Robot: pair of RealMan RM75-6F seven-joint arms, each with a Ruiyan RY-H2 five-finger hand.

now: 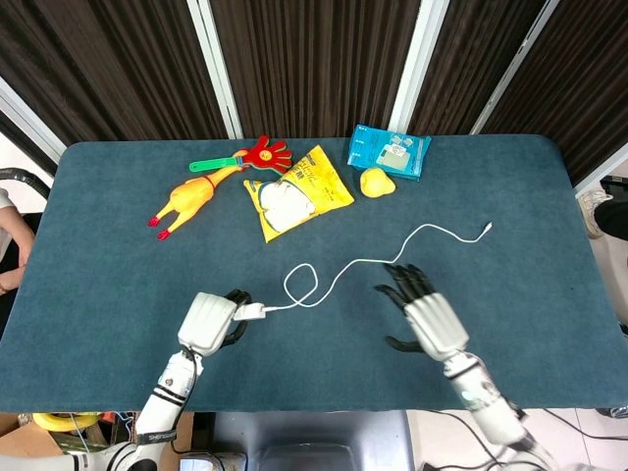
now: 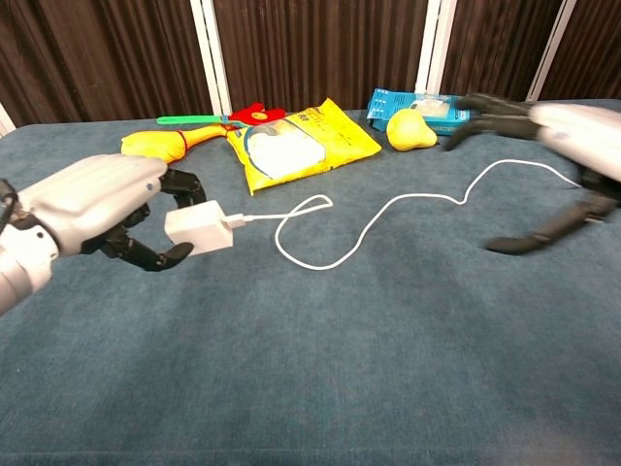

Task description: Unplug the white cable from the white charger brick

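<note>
My left hand [image 1: 210, 322] [image 2: 102, 209] holds the white charger brick [image 2: 199, 229] [image 1: 249, 312] off the table, fingers curled around it. The white cable [image 1: 365, 259] [image 2: 408, 200] is still plugged into the brick's right end, loops once, then snakes across the blue cloth to its free plug [image 1: 488, 230] at the right. My right hand [image 1: 424, 314] [image 2: 558, 126] hovers open with fingers spread, right of the cable loop and above the cable's middle stretch, touching nothing.
At the table's far side lie a rubber chicken [image 1: 183, 206], a red hand clapper [image 1: 257, 156], a yellow snack bag [image 1: 294, 191], a yellow pear-shaped toy [image 1: 375, 183] and a blue packet [image 1: 389, 151]. The table [image 1: 108, 275] has dark curtains behind it.
</note>
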